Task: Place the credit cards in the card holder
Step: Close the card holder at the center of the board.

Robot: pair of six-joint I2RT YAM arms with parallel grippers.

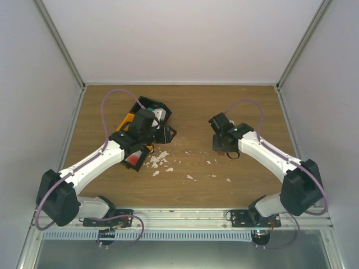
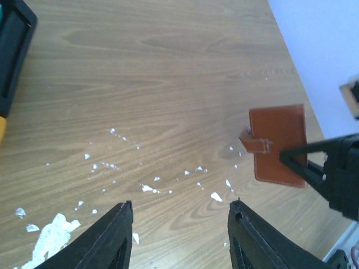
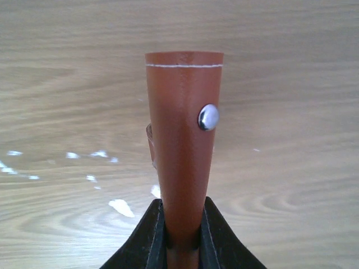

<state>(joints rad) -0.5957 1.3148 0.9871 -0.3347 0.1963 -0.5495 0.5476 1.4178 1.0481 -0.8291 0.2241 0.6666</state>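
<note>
The card holder [image 3: 184, 140] stands pinched on edge in the right claw [image 3: 182, 204], whose two black fingers [image 3: 150, 235] press its lower end from both sides. The right arm reaches in from the bench's [image 1: 185, 109] near right corner, elbow bent, wrist turned inward. Whether the holder touches the wood I cannot tell.

The right wrist view gives only its narrow profile: reddish-brown leather, white stitching across the top, a round metal snap stud [image 3: 208, 117] on one face. The left wrist view shows the holder's broad, roughly square face and a small closing strap [image 2: 257, 145] on the side away from the fingers.

Left of the holder lie white scraps [image 1: 160, 161]. Beyond them the left claw [image 2: 180, 224] hangs over bare wood, half open and holding nothing. The left arm stretches forward over a black-and-orange tray [image 1: 152, 105], well apart from the holder; a red credit card [image 1: 133, 161] shows beside its forearm.
</note>
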